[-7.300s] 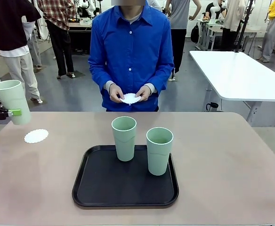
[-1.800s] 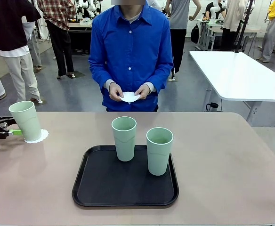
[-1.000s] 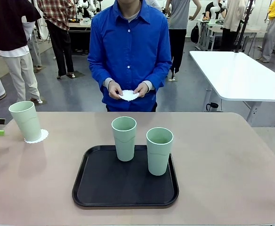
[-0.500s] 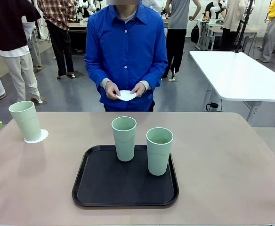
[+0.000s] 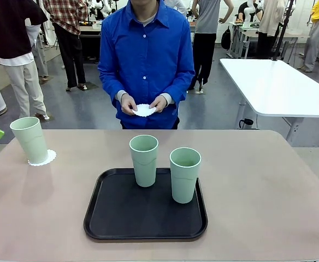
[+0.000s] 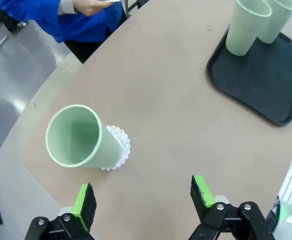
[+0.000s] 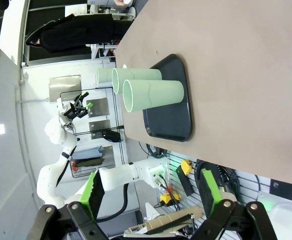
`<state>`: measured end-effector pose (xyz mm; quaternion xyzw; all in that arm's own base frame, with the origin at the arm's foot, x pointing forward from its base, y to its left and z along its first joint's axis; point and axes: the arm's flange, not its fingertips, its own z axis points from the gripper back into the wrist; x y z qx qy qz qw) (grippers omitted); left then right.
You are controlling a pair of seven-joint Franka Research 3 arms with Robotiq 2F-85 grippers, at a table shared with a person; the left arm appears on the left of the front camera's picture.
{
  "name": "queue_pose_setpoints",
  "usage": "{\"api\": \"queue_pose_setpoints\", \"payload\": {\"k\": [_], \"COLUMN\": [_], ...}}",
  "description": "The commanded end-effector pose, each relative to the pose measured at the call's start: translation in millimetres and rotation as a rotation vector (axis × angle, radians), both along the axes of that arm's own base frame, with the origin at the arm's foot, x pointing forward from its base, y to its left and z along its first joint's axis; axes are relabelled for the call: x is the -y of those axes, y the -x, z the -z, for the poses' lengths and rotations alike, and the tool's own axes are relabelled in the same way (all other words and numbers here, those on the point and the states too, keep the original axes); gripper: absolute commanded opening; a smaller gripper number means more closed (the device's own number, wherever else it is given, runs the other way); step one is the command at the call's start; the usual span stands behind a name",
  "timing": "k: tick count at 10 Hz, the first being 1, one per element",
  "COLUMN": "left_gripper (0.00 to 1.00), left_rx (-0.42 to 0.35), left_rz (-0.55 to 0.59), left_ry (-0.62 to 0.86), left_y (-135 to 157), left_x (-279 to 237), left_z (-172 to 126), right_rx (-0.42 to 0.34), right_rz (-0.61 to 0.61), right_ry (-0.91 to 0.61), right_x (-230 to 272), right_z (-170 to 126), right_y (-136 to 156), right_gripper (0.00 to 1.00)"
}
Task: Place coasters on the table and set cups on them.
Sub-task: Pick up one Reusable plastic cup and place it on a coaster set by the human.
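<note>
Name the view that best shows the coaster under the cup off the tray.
Left wrist view: it looks down on the coaster, its lacy rim clear beside the cup. Front view shows it smaller, at the cup's base. Right wrist view: too small to tell.

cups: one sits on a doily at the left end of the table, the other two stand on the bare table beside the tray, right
Not quite. One cup does sit on a doily at the left end of the table, but the middle cup and the right cup stand on the tray, not beside it. The front view shows this.
</note>
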<state>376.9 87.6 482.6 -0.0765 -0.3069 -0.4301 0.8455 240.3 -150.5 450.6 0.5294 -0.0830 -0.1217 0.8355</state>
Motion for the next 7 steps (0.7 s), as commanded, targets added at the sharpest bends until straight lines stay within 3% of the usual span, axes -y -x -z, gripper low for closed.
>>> {"api": "queue_pose_setpoints", "payload": {"k": [1, 4, 6, 7], "left_gripper": [1.00, 1.00, 1.00, 1.00], "left_rx": [-0.042, -0.107, -0.091, -0.081], "left_rz": [-0.013, -0.026, -0.026, -0.025], "left_ry": [-0.113, -0.285, -0.271, -0.279], "left_y": [21.5, 34.7, 37.6, 21.5], "left_x": [20.4, 34.1, 30.8, 26.3], "left_z": [-6.1, -10.1, -12.1, -18.9], "right_rx": [0.012, 0.012, 0.012, 0.012], "right_rz": [-0.002, -0.002, -0.002, -0.002], "right_ry": [-0.011, -0.011, -0.011, -0.011], "right_x": [0.7, 0.7, 0.7, 0.7], "right_z": [0.3, 0.3, 0.3, 0.3], "right_y": [-0.1, -0.1, -0.1, -0.1], "right_gripper": [1.00, 1.00, 1.00, 1.00]}}
